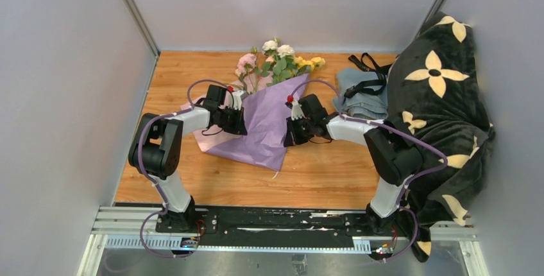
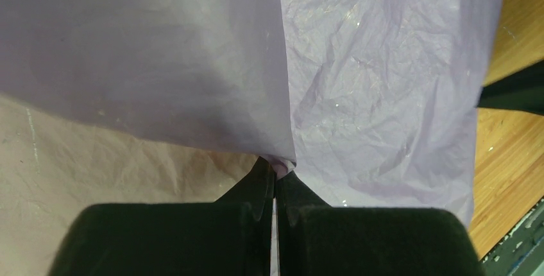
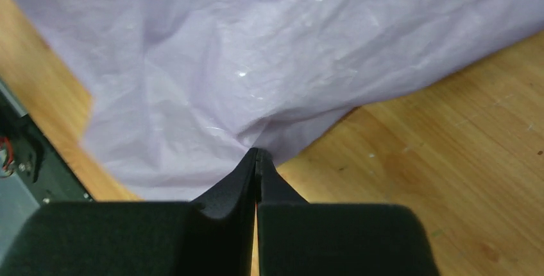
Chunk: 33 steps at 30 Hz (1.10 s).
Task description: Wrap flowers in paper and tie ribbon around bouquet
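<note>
Pinching opposite edges of the paper (image 1: pixel 263 128), the left gripper (image 2: pixel 276 167) and right gripper (image 3: pixel 256 157) are both clamped tight on it. The sheet lies mid-frame on the table (image 1: pixel 321 173), with the flowers (image 1: pixel 279 61) emerging at upper centre.

arms (image 1: pixel 191 119): white links, black joints | cables (image 1: pixel 205 81): purple | pincer fingers (image 2: pixel 253 191): black
</note>
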Motion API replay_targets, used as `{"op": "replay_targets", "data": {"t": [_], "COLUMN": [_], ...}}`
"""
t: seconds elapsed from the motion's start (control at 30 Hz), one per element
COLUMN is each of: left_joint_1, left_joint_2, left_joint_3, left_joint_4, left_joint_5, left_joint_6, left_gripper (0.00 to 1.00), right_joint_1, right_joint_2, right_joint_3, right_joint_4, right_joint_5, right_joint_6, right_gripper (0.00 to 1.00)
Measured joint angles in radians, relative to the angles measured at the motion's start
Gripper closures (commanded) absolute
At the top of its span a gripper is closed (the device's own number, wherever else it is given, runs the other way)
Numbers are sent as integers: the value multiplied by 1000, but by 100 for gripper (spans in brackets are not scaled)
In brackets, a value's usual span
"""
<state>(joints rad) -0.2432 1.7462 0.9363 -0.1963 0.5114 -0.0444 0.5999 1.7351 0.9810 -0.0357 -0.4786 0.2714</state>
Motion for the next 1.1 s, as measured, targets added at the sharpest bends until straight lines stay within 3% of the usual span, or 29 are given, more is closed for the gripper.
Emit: {"op": "replay_targets", "data": {"t": [0.13,0.27,0.37,0.43,0.77,0.87,1.07,1.1], "left_joint_1": [0,0,0,0,0,0,0,0], "left_joint_2": [0,0,0,0,0,0,4,4], "left_joint_3": [-2,-2,-2,-3,-9,-9,-9,-7], "left_joint_4": [0,0,0,0,4,5,9,8], "left_joint_5": [-2,-6,-5,-6,-8,-9,-7,-7], "left_joint_6": [0,1,0,0,-9,-13,-19,-19], "left_gripper": [100,100,100,100,100,100,100,96], "right_joint_1": [-25,-68,-100,-111,-14,66,166,174], "right_joint_2": [33,-44,-116,-151,-145,-68,80,115], "right_joint_3": [-51,-139,-191,-201,-89,-7,-43,-55], "right_joint_4": [51,73,42,3,82,195,323,325], "right_joint_5": [44,119,179,196,64,-22,-133,-142], "right_joint_6": [47,89,81,51,25,51,130,138], "right_gripper": [100,98,82,78,97,100,100,100]}}
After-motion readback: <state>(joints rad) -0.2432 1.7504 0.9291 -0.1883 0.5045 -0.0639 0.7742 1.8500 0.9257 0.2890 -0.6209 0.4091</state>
